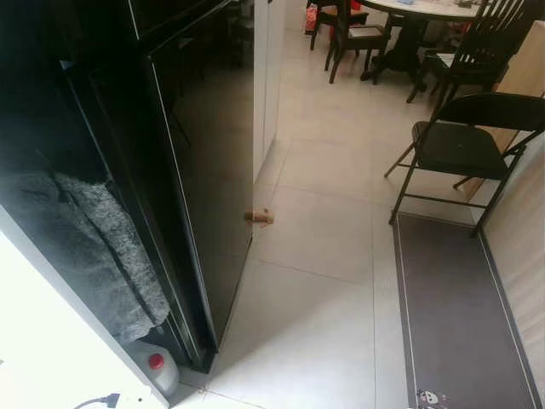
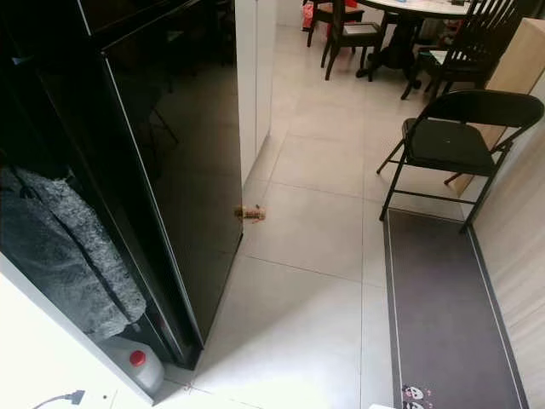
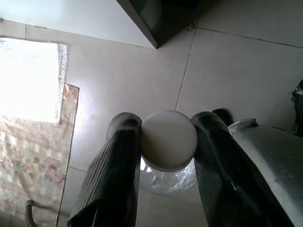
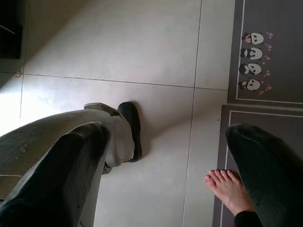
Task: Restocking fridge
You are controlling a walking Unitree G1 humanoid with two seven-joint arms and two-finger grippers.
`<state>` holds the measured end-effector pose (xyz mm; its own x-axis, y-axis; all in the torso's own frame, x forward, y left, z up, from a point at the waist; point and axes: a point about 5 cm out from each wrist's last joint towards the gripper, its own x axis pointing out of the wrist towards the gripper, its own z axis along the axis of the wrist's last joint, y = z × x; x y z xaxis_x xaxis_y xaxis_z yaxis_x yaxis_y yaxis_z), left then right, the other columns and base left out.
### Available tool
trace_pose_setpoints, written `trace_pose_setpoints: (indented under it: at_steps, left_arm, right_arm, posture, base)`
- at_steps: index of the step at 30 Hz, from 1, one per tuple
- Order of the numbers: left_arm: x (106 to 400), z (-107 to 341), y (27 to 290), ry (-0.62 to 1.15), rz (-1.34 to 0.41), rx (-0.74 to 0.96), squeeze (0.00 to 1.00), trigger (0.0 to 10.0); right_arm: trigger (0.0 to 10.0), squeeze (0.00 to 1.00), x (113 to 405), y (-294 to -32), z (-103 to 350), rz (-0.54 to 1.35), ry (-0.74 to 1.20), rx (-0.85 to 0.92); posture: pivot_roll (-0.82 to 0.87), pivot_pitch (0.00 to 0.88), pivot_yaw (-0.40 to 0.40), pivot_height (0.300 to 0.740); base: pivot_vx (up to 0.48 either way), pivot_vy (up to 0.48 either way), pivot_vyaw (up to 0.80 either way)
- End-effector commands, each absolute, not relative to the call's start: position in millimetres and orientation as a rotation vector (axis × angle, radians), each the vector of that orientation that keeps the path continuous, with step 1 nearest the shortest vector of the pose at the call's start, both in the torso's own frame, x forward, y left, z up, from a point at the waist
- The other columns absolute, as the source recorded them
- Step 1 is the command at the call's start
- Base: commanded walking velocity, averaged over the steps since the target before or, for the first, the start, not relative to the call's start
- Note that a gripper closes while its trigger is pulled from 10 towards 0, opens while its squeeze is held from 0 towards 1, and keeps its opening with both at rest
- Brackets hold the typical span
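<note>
A tall black glossy fridge (image 1: 204, 162) stands at the left, its dark door panel angled toward me. In the left wrist view my left gripper (image 3: 168, 142) is shut on a clear jar with a white ribbed lid (image 3: 169, 139), held above the tiled floor. The right wrist view shows my right gripper (image 4: 165, 161) open with nothing between its wide-apart black fingers (image 4: 71, 170), hanging over the floor.
A black folding chair (image 1: 464, 141) stands on a grey panda mat (image 1: 456, 315) at the right. A dining table with chairs (image 1: 400, 34) is far back. A small brown object (image 1: 258, 216) lies by the door's edge. A red-capped jug (image 1: 157, 366) sits low left. A person's bare foot (image 4: 227, 187) is near.
</note>
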<state>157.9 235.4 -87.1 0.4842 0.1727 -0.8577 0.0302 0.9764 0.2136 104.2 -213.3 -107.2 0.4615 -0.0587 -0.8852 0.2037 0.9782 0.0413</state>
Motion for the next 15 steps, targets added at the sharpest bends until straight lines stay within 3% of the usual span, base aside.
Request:
trace_pose_setpoints:
  at_steps: [1,15]
  left_arm:
    - [155.9,-88.1,235.4,1.081,0.088,0.227,0.00,10.0]
    - [160.8,-88.3,226.7,1.078,0.078,0.223,0.00,10.0]
  right_arm:
    - [10.0,0.00,104.1,-213.4,-107.1,-0.167,1.075,0.157]
    - [10.0,0.00,105.0,-213.3,-106.8,-0.157,1.071,0.140]
  posture:
    - [-0.07,0.011,-0.010,0.740]
    - [-0.07,0.011,-0.010,0.740]
  base:
    - [0.000,0.386,0.00]
    - [0.000,0.385,0.00]
